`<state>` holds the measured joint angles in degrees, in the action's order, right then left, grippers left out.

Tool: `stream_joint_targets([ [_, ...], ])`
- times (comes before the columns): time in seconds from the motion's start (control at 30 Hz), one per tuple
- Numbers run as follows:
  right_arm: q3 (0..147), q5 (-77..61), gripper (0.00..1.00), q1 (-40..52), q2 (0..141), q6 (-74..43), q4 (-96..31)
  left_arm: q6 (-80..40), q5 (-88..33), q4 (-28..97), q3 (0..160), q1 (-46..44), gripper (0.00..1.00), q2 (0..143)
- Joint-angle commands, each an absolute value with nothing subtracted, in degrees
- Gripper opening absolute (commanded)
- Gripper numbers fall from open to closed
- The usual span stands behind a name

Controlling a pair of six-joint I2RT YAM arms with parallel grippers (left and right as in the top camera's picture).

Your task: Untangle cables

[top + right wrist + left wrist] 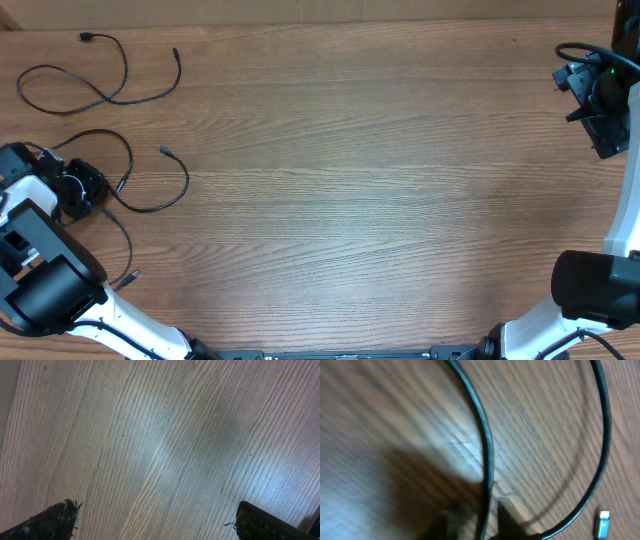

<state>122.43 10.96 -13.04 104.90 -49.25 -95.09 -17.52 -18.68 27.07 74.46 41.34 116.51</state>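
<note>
Risk sits at the left edge of the counter (380, 200). Three cables lie there, one apart from the other two. The far cable (110, 100) loops alone near the back corner, and the two near cables curl around and beside the left jaws.

In the left wrist view one near cord runs down between two dark, blurred shapes. You cannot tell whether the left jaws pinch it or only straddle it.

Judgement: if you lift on a partial hold, the thin cord may slip out and drop in a fresh loop. If you drag toward the back, its slack may sweep onto the far cable and tangle the pair. The silvery plug (603, 524) could catch on a strand.

Right jaws stand spread wide over bare wood, well apart from all three cables.
</note>
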Motion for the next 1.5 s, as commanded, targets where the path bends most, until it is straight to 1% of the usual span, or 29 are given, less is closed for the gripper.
stream_joint_targets([
  [0.0,122.2,12.0,1.00,-12.9,104.5,-49.0,-94.8,-14.3,-11.2,31.6,80.5,41.8,0.53,117.3],
  [0.03,122.2,12.0,1.00,-12.9,104.5,-49.0,-94.8,-14.3,-10.9,32.7,81.6,42.0,0.67,117.3],
  [0.07,122.2,12.0,1.00,-12.9,104.5,-49.0,-94.8,-14.3,-10.9,33.3,82.3,42.2,0.76,117.3],
  [0.2,122.2,12.0,1.00,-12.9,104.5,-49.0,-94.8,-14.3,-10.5,34.7,83.5,43.0,0.85,117.3],
  [0.37,122.2,12.0,1.00,-12.9,104.5,-49.0,-94.8,-14.3,-3.0,34.3,83.5,44.2,0.88,117.3],
  [0.47,122.2,12.0,1.00,-12.9,104.5,-49.0,-94.8,-13.1,-2.4,32.4,83.5,46.0,0.87,117.5],
  [0.63,122.2,12.0,1.00,-12.9,104.5,-49.0,-94.8,-13.1,-6.1,28.3,83.5,49.5,0.83,120.2],
  [0.73,122.2,12.0,1.00,-12.9,104.5,-49.0,-94.8,-13.3,-8.4,26.8,83.5,50.2,0.80,122.6],
  [0.9,122.2,12.0,1.00,-12.9,104.5,-49.0,-94.8,-13.3,-8.4,24.5,83.5,50.3,0.80,124.9],
  [1.03,122.2,12.0,1.00,-12.9,104.5,-49.0,-94.8,-13.3,-8.4,20.7,83.5,50.4,0.66,125.0],
  [1.3,122.2,12.0,1.00,-12.9,104.5,-49.0,-94.8,-13.2,-9.4,13.2,83.5,50.2,0.58,125.1],
  [1.47,122.2,12.0,1.00,-12.9,104.5,-49.0,-94.8,-12.8,-12.2,10.1,83.5,50.2,0.57,126.7],
])
